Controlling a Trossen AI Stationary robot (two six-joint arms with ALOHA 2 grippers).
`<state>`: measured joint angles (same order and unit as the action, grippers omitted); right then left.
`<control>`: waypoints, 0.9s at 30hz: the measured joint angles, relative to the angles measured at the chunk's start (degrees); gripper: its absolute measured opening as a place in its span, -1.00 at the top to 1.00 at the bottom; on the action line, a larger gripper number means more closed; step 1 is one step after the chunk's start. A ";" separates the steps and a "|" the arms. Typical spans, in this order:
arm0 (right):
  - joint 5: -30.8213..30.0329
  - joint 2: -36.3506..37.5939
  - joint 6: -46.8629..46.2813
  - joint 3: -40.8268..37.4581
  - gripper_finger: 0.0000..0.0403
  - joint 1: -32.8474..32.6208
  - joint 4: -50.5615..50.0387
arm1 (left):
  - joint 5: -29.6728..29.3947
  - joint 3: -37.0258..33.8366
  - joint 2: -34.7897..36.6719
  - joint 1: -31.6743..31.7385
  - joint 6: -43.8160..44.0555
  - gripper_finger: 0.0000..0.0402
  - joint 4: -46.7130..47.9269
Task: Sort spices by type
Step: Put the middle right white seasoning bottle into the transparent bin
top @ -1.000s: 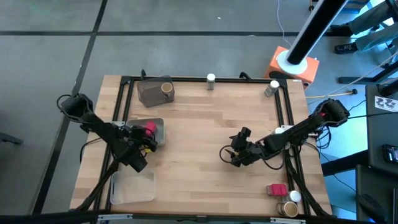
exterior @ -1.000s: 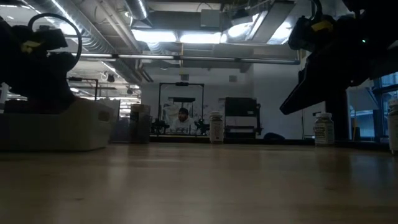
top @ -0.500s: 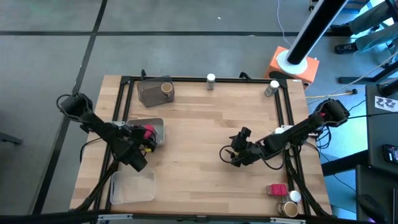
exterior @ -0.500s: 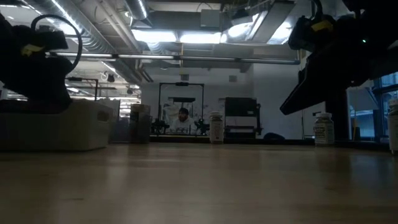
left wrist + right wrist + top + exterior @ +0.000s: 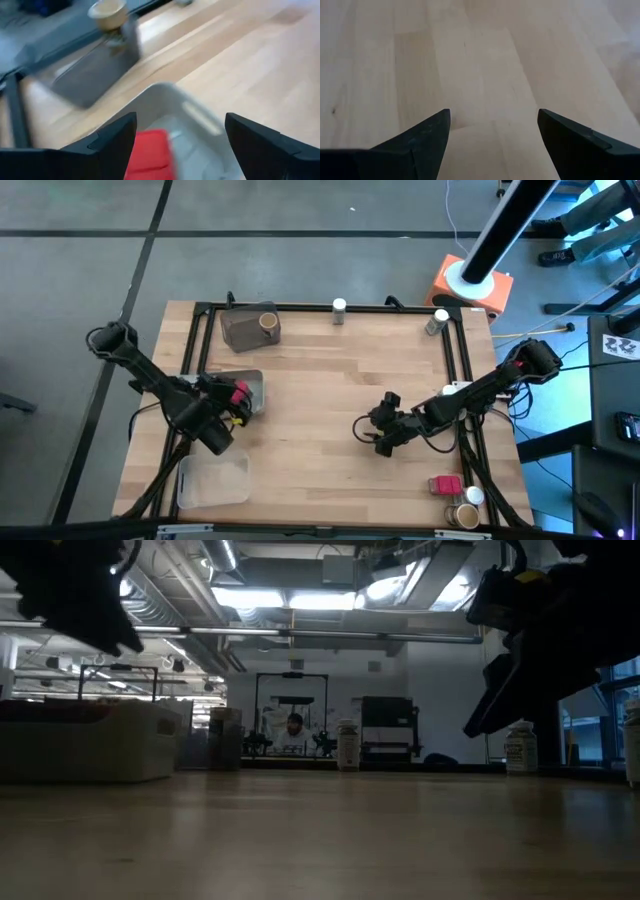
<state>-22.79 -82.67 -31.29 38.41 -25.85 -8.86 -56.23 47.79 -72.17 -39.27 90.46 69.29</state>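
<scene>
My left gripper (image 5: 228,402) (image 5: 180,117) is open and hovers over a light grey tray (image 5: 254,380) near the table's left edge. A pink-red packet (image 5: 240,392) (image 5: 150,152) lies in that tray, below and between the fingers, untouched. My right gripper (image 5: 376,436) (image 5: 493,112) is open over bare wood right of centre. A tan-topped jar (image 5: 268,322) stands in a dark grey tray (image 5: 240,332) at the far edge. Two white-capped jars (image 5: 339,308) (image 5: 437,320) stand along the far edge. A packet (image 5: 445,484), a white-capped jar (image 5: 474,496) and a tan jar (image 5: 465,515) sit at the near right corner.
A clear tray (image 5: 213,480) lies at the near left corner. A black frame (image 5: 300,307) runs round the tabletop. An orange-based pole (image 5: 470,280) stands beyond the far right corner. The table's middle is bare wood (image 5: 320,400).
My left gripper has risen above the light grey tray; the pink-red packet stays in the tray. My right gripper has shifted slightly toward the table's near edge.
</scene>
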 joint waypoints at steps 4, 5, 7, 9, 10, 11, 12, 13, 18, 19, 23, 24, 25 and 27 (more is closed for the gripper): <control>0.97 0.00 0.08 0.00 -0.49 0.00 0.00 | -3.09 0.06 0.44 0.40 -10.90 -0.46 -9.21; 0.78 0.00 0.18 0.00 -0.49 0.00 0.00 | -3.56 0.06 0.42 0.79 -13.45 -0.46 -11.50; 0.11 0.00 0.21 0.18 -0.49 0.00 -0.27 | -4.18 0.06 0.41 1.82 -17.75 -0.46 -15.80; -0.14 0.01 0.24 1.38 -0.49 0.00 -2.12 | -4.39 -0.32 0.33 3.04 -22.69 -0.46 -20.91; -0.50 0.20 0.24 2.37 -0.49 0.00 -3.83 | -4.36 -0.77 0.33 3.65 -25.06 -0.46 -23.35; -1.23 0.50 0.27 3.56 -0.49 0.00 -6.36 | -4.30 -1.33 0.31 4.26 -27.52 -0.46 -25.77; -2.25 0.90 0.27 4.97 -0.49 0.00 -9.35 | -4.02 -1.90 0.31 5.00 -29.83 -0.46 -28.29; -3.44 1.36 0.28 6.49 -0.49 0.00 -12.52 | -3.63 -2.56 0.31 5.70 -31.75 -0.46 -30.78; -8.43 4.01 0.02 14.03 -0.49 1.10 -29.93 | -0.50 -6.47 0.29 8.82 -41.66 -0.46 -42.77; -8.66 4.58 -0.07 15.20 -0.49 1.74 -32.82 | 0.11 -7.29 0.29 9.33 -43.25 -0.46 -45.27; -8.63 6.57 -0.28 19.13 -0.49 5.49 -42.59 | 2.36 -10.45 0.29 10.99 -48.47 -0.46 -55.47; -8.48 7.08 -0.32 19.85 -0.49 6.52 -44.89 | 2.86 -11.19 0.27 11.30 -49.31 -0.46 -57.65; -8.32 7.71 -0.38 20.47 -0.49 7.64 -46.89 | 3.34 -11.89 0.14 11.63 -50.51 -0.46 -59.76; -7.93 8.96 -1.08 21.30 -0.49 9.77 -50.85 | 3.77 -13.24 -0.10 11.99 -51.95 -0.46 -63.84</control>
<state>-30.73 -73.71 -32.37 59.72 -16.08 -59.71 -52.46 34.55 -72.27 -27.27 38.51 5.46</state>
